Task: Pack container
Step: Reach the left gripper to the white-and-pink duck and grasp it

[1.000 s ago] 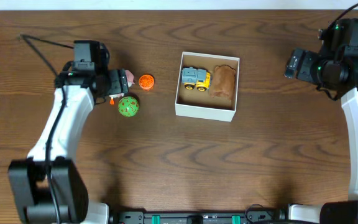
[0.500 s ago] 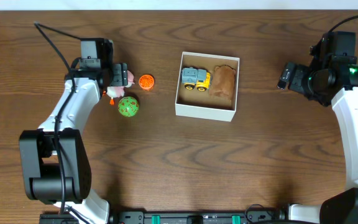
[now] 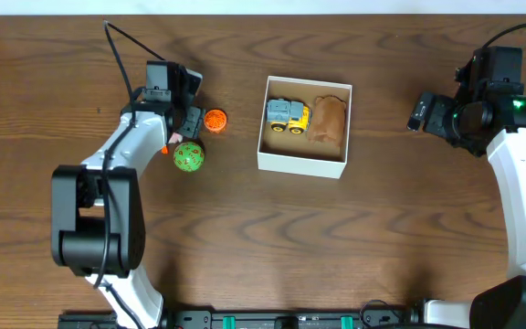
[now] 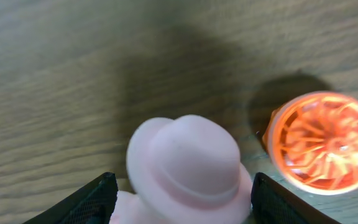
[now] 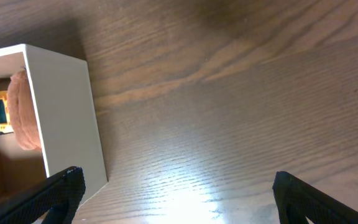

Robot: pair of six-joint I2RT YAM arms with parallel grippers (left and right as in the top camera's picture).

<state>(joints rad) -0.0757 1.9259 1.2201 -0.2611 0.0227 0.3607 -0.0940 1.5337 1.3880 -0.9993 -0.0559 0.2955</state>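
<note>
The container (image 3: 301, 165) is a white-walled box with a brown inside at the table's middle. It holds a grey and yellow toy truck (image 3: 287, 115) and a brown soft toy (image 3: 329, 119). My left gripper (image 3: 188, 117) is left of the box, and it covers a pink toy in the overhead view. In the left wrist view its open fingers (image 4: 179, 205) straddle the pink hat-shaped toy (image 4: 185, 162), which stands on the table. An orange disc (image 3: 215, 120) lies just right of it (image 4: 325, 143). My right gripper (image 3: 430, 108) is open and empty, right of the box (image 5: 61, 118).
A green ball (image 3: 188, 156) with spots lies just below my left gripper. A small orange piece (image 3: 164, 149) shows beside the left arm. Black cables run from the left arm toward the table's far edge.
My left gripper has moved right and swung over the pink toy, which now is hidden from above. The right arm shifted slightly, then held still. The toys have not moved.
</note>
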